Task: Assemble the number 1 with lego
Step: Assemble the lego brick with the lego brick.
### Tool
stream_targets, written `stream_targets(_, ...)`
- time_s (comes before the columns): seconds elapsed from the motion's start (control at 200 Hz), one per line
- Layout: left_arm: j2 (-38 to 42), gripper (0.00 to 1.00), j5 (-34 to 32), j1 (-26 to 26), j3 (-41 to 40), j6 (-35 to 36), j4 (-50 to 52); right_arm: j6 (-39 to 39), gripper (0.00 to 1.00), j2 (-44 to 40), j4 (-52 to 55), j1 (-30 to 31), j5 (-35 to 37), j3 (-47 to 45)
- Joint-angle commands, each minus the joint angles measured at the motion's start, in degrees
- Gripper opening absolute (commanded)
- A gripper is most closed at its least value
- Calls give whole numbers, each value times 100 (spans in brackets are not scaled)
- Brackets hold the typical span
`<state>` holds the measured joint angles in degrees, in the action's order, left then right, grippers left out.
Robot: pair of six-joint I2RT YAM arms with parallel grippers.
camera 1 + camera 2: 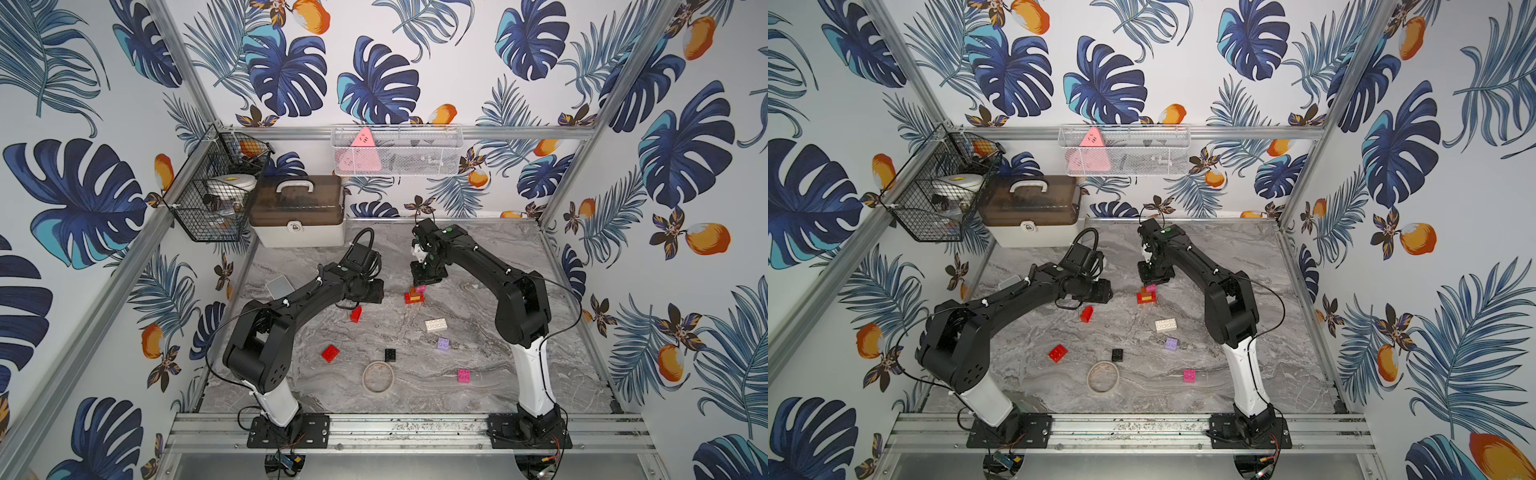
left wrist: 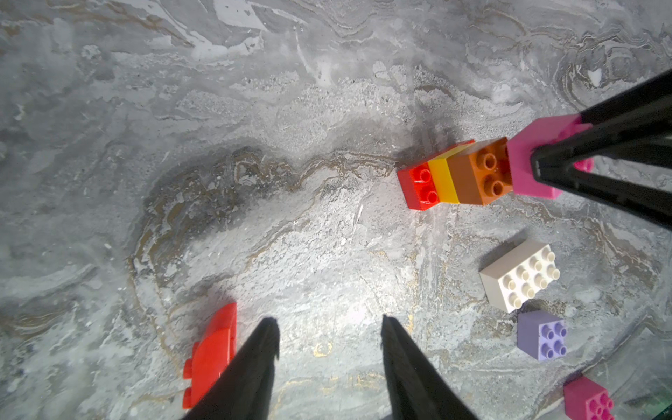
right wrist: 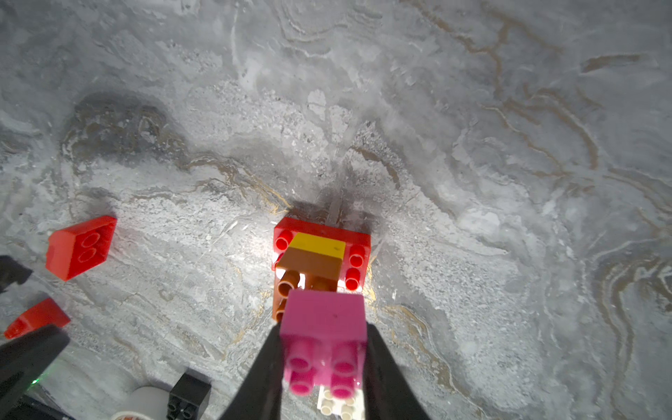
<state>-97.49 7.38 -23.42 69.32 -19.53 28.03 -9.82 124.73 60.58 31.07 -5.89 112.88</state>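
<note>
A lego stack (image 1: 414,296) stands mid-table: red base (image 3: 358,240), yellow (image 3: 318,245), then orange (image 2: 476,171). My right gripper (image 3: 323,327) is shut on a pink brick (image 3: 323,316), held over one half of the orange brick; whether they touch I cannot tell. My left gripper (image 2: 329,322) is open and empty, low over the table, with a red sloped brick (image 2: 212,352) beside one finger. Loose on the table are white (image 1: 436,325), lilac (image 1: 443,344), pink (image 1: 464,375), black (image 1: 390,354) and red (image 1: 330,353) bricks.
A flat tan ring (image 1: 377,377) lies near the front. A pale grey rounded box (image 1: 279,286) sits by the left arm. A handled storage case (image 1: 297,216) stands at the back left, beside a black wire basket (image 1: 216,195).
</note>
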Motion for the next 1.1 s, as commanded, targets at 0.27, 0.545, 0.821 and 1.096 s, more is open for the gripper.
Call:
stream_targets(0.27,-15,52,-21,13,52,54,40,-182,16,-103,136,13,-180,100)
stream_targets(0.545,9,52,-59,13,38,46,31,-257,17,103,106,48,-206,180)
stream_targets(0.821,20,52,-46,13,38,46,35,-292,17,224,140,80,-194,287)
stream_targets(1.096,37,52,-86,14,58,57,49,-236,17,364,280,127,-64,416)
